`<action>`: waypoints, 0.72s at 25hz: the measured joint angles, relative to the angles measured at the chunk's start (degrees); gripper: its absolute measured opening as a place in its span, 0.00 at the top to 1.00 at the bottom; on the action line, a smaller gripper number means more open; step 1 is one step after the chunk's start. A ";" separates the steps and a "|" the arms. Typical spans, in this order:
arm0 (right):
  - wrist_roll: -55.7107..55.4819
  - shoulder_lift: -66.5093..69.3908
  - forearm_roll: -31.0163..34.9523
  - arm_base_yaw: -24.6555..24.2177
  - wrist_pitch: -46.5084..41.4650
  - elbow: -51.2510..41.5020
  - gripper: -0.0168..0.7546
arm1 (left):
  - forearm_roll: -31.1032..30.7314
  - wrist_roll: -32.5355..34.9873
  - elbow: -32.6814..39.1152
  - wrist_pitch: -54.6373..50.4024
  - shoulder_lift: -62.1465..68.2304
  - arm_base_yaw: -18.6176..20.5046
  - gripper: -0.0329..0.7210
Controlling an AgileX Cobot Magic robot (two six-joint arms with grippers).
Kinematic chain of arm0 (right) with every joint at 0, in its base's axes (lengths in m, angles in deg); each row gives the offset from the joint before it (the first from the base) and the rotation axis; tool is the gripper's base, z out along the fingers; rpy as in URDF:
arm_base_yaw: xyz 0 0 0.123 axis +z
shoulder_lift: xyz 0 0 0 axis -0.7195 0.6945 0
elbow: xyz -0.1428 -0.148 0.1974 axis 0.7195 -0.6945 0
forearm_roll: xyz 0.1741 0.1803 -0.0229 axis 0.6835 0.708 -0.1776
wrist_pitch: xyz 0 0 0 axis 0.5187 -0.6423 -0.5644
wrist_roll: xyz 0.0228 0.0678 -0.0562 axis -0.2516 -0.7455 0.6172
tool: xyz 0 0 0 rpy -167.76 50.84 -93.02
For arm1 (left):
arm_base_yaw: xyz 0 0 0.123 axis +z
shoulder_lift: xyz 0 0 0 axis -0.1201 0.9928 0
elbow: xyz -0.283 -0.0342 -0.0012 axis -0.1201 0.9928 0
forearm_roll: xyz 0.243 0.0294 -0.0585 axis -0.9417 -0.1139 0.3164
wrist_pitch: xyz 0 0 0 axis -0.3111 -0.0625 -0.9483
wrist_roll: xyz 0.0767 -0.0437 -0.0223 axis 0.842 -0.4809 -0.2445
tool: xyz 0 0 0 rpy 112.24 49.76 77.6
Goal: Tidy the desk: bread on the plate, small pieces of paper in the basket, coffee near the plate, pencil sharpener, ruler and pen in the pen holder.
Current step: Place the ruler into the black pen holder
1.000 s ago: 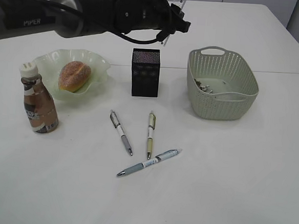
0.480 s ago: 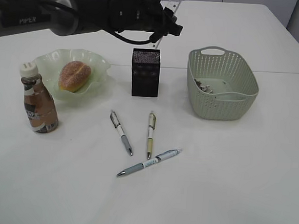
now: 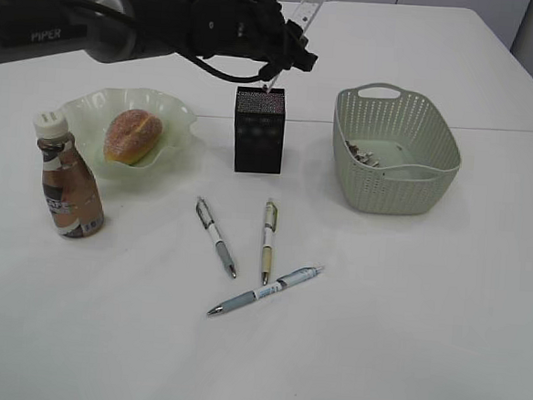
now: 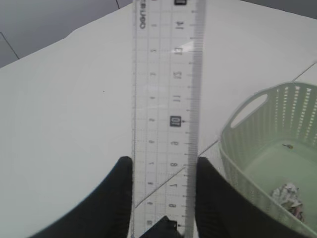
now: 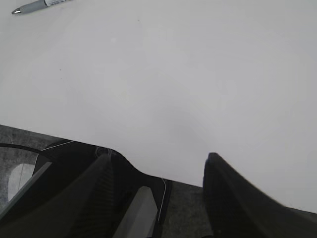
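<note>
White desk point(image 3: 423, 312) | basket point(image 3: 395, 163) holds paper scraps | bread point(image 3: 132, 136) on plate point(image 3: 176, 116), coffee point(image 3: 66, 181) beside | left gripper point(image 3: 290, 55) clamps ruler point(image 4: 166, 114) upright, apparently for lowering into pen holder point(image 3: 258, 131) | right gripper point(image 5: 158, 171) empty, jaws apart | three pens point(image 3: 218, 238) loose

a clear ruler point(image 4: 166, 114) with fine printed markings stands tilted above the black mesh pen holder point(image 3: 259, 130), its lower end just over the holder's open top. golden-brown bread point(image 3: 133, 136) lies in the pale green wavy plate point(image 3: 176, 113). the brown coffee point(image 3: 67, 181) bottle with white cap stands upright just in front of the plate, to the left. crumpled paper point(image 3: 362, 155) scraps lie inside the grey-green basket point(image 3: 397, 195). three pens point(image 3: 216, 237) lie loose on the white tabletop point(image 3: 404, 329) in front of the holder.
</note>
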 joint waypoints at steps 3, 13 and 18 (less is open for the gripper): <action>0.00 0.00 0.00 0.00 0.00 0.00 0.39 | 1.39 0.00 0.00 0.00 0.00 1.25 0.62; 0.00 0.00 0.00 0.00 0.00 0.00 0.39 | 2.82 0.00 0.00 1.98 0.49 2.07 0.62; 0.00 0.00 0.00 0.00 0.00 0.00 0.39 | 3.95 0.00 0.00 2.79 2.37 2.07 0.62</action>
